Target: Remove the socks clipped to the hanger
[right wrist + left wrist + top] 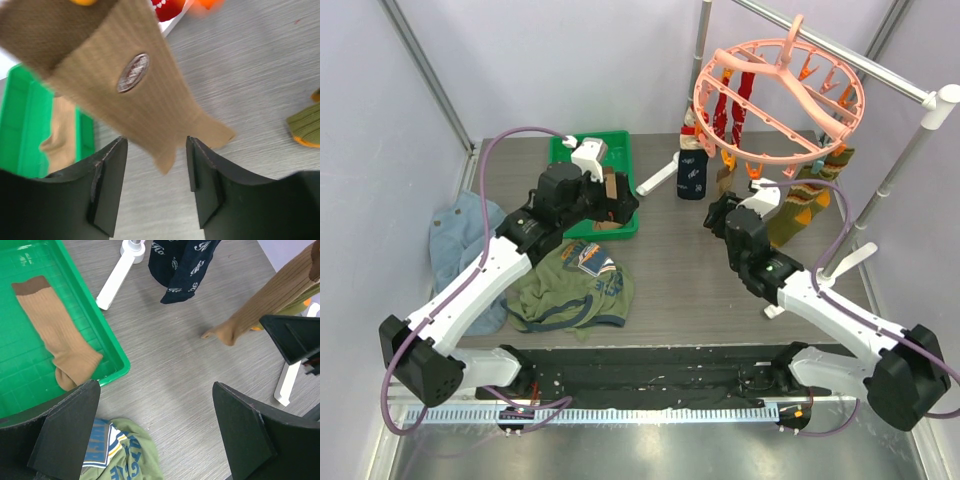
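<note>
- The hanger [782, 68] is a salmon-pink plastic ring with spokes and a curved hook. It hangs tilted from the rail [880, 75] above the far right corner of the desk [680, 260], with small orange and pink clips around its rim.
- Two red socks [725, 108] with a pale pattern are clipped at the ring's left side.
- A navy sock [182, 265] printed with white lettering hangs beneath the ring's left edge, near the far edge of the desk.
- A ribbed tan sock [145, 95] with a darker brown cuff and a round logo patch hangs just right of the navy one.
- An olive sock [800, 205] with orange stripes hangs at the ring's right side.
- A second tan sock [55, 347] with a brown cuff lies flat in the green tray [30, 260] by the far left part of the desk.
- The right gripper [156, 150] has its jaws parted on either side of the hanging tan sock's toe.
- The left gripper [155, 390] is spread wide and holds nothing, beside the tray's near corner and above the olive T-shirt [570, 285].
</note>
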